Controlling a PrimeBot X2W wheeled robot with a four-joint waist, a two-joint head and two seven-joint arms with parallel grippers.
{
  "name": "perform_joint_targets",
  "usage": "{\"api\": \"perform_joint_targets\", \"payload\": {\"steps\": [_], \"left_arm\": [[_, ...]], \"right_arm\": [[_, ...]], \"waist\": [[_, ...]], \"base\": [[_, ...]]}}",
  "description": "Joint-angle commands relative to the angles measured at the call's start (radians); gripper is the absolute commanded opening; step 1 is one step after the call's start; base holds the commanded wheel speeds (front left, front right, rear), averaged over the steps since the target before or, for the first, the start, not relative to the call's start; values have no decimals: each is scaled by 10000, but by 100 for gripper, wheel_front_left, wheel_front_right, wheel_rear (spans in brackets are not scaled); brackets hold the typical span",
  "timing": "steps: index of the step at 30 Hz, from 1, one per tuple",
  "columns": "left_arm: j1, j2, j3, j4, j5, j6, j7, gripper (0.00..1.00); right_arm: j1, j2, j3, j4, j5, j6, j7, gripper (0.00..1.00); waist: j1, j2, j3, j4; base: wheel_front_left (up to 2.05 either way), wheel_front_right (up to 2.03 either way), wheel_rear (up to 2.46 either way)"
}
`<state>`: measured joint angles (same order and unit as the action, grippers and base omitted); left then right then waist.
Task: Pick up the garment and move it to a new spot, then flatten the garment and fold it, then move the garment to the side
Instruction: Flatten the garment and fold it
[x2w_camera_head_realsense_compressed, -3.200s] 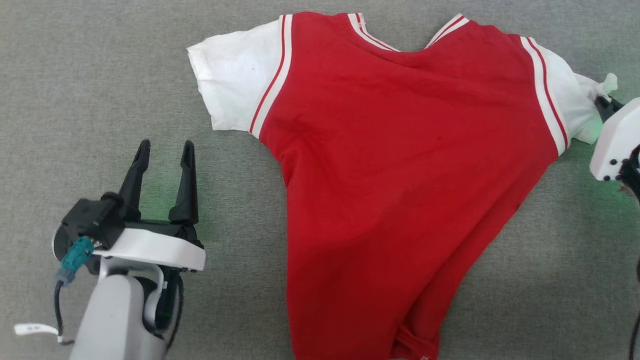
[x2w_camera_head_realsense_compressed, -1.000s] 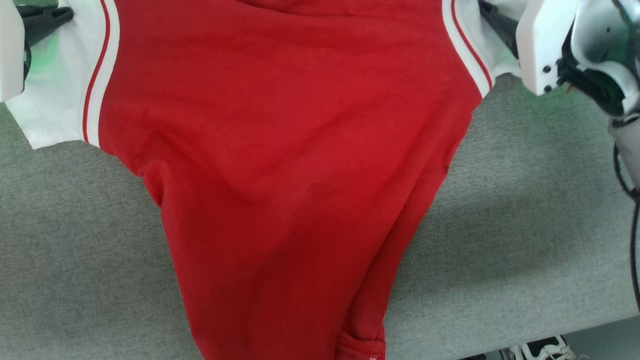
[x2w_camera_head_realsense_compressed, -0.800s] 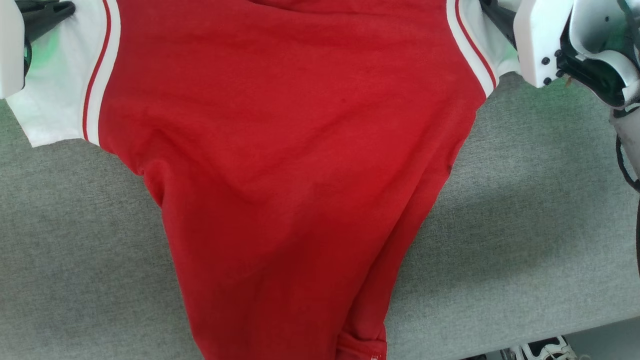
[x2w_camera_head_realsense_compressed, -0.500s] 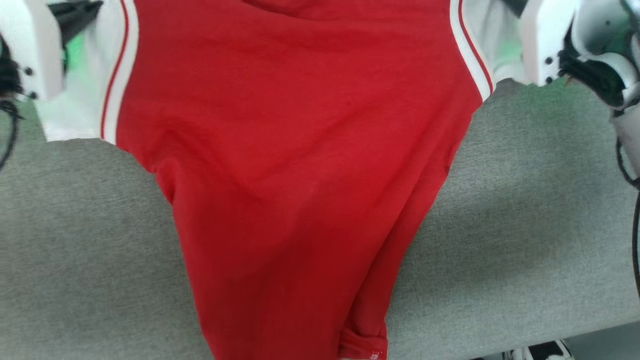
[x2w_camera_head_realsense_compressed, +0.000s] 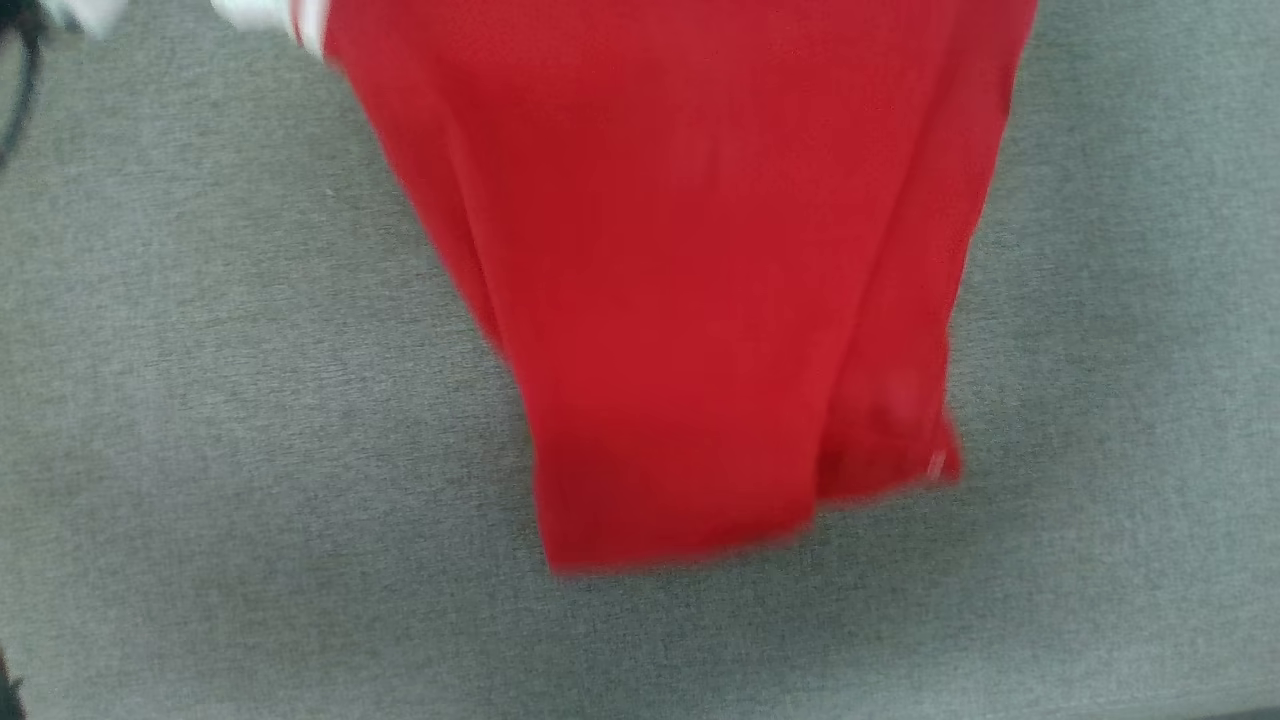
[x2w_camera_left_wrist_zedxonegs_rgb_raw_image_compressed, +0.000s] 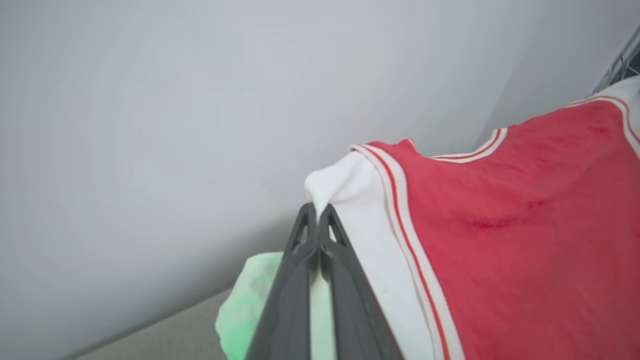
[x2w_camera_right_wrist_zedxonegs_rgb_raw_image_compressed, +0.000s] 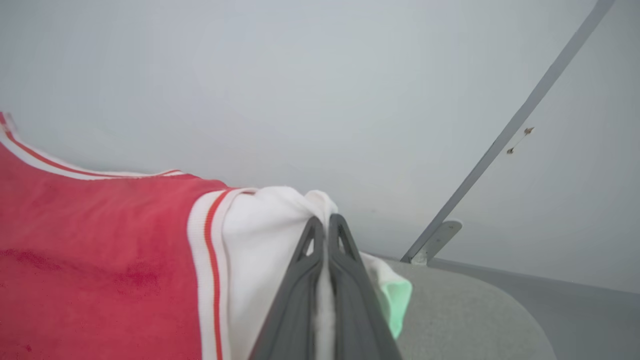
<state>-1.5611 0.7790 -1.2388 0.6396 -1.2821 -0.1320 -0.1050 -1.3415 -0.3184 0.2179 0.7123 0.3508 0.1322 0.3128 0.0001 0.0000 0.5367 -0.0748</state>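
Note:
The garment (x2w_camera_head_realsense_compressed: 690, 270) is a red jersey with white sleeves and striped trim. In the head view its red body hangs down from the top edge over the grey surface, hem at the lower middle. My left gripper (x2w_camera_left_wrist_zedxonegs_rgb_raw_image_compressed: 318, 212) is shut on the garment's (x2w_camera_left_wrist_zedxonegs_rgb_raw_image_compressed: 500, 240) white sleeve, which bunches at the fingertips. My right gripper (x2w_camera_right_wrist_zedxonegs_rgb_raw_image_compressed: 325, 222) is shut on the other white sleeve of the garment (x2w_camera_right_wrist_zedxonegs_rgb_raw_image_compressed: 100, 260). Between the two grippers the fabric spans with its collar trim uppermost. Any lettering is hidden.
The grey fabric-covered table (x2w_camera_head_realsense_compressed: 200, 400) spreads under and around the hanging jersey. A pale wall (x2w_camera_left_wrist_zedxonegs_rgb_raw_image_compressed: 200, 100) stands behind. A slanted grey metal bar (x2w_camera_right_wrist_zedxonegs_rgb_raw_image_compressed: 500, 145) with a bracket rises at the table's far corner in the right wrist view.
The right gripper has shut on its sleeve. Both arms have lifted the jersey's upper part off the table, its hem still trailing on it. The head view has shifted, and both grippers have left that view.

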Motion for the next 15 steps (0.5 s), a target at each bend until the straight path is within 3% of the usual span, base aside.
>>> {"api": "perform_joint_targets", "payload": {"steps": [1, 5, 9, 12, 15], "left_arm": [[-202, -69, 85, 125, 66, 29, -164, 0], [-1346, -690, 714, 1508, 65, 29, -1196, 0], [-2511, -1288, 1621, 2602, 197, 29, -1586, 0], [-2964, -1625, 2510, 2706, 326, 28, -1611, 0], [-2398, -1768, 2706, 2324, 428, 28, -1610, 0]], "right_arm": [[-195, 71, -126, 84, -160, -28, -169, 0], [-1660, 540, -1219, 704, -1293, -28, -1256, 0], [-2849, 998, -2360, 1281, -2470, -28, -2457, 0], [-3458, 1279, -3050, 1652, -3176, -28, -3112, 0], [-3449, 1546, -3322, 2156, -3558, -26, -3360, 0]], "waist": [[-1, 0, -8, 35], [-1, 0, 9, 124], [-1, 0, -58, 220], [-1, 0, -140, 302], [-1, 0, -331, 378]], "base": [[0, 0, 0], [0, 0, 0], [0, 0, 0], [0, 0, 0], [0, 0, 0]]}}
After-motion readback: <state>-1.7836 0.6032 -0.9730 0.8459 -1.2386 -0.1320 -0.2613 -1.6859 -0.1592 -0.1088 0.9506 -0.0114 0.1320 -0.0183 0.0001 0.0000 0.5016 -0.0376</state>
